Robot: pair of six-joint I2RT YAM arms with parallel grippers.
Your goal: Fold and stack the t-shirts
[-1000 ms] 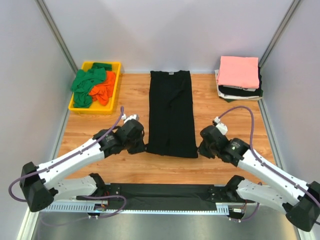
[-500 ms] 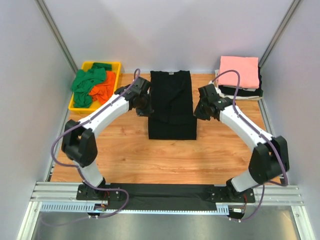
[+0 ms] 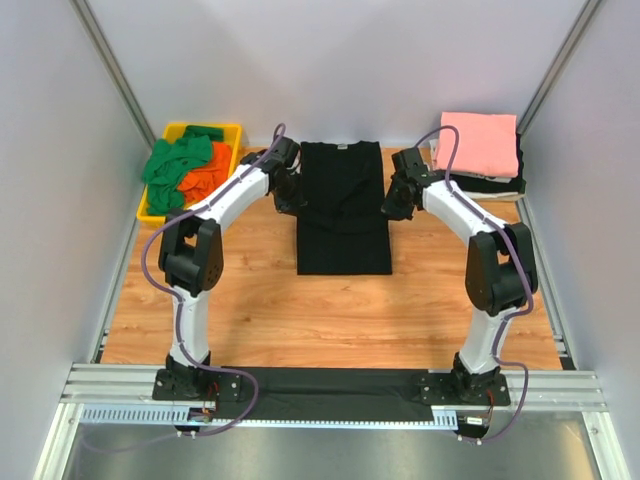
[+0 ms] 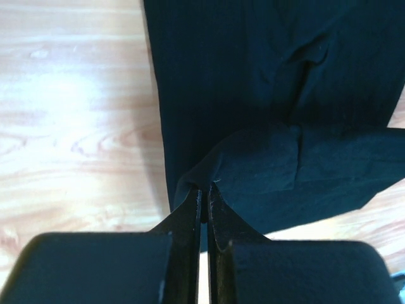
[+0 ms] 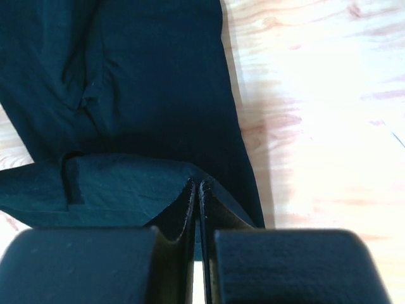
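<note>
A black t-shirt [image 3: 343,205], folded into a long strip, lies in the middle of the wooden table [image 3: 270,320]. Its near hem is lifted and carried over towards the collar. My left gripper [image 3: 291,195] is shut on the left hem corner of the black t-shirt [image 4: 266,126]. My right gripper [image 3: 393,201] is shut on the right hem corner [image 5: 126,114]. A stack of folded t-shirts with a pink one on top [image 3: 479,143] sits at the back right. Green t-shirts [image 3: 172,165] and an orange one [image 3: 208,178] lie crumpled in a yellow tray [image 3: 189,218].
Grey walls close in the table on three sides. A black cloth strip [image 3: 330,392] covers the rail at the near edge between the arm bases.
Both grippers have carried the near hem of the black t-shirt away from the near edge and up over the strip towards the collar, so the shirt now looks shorter.
</note>
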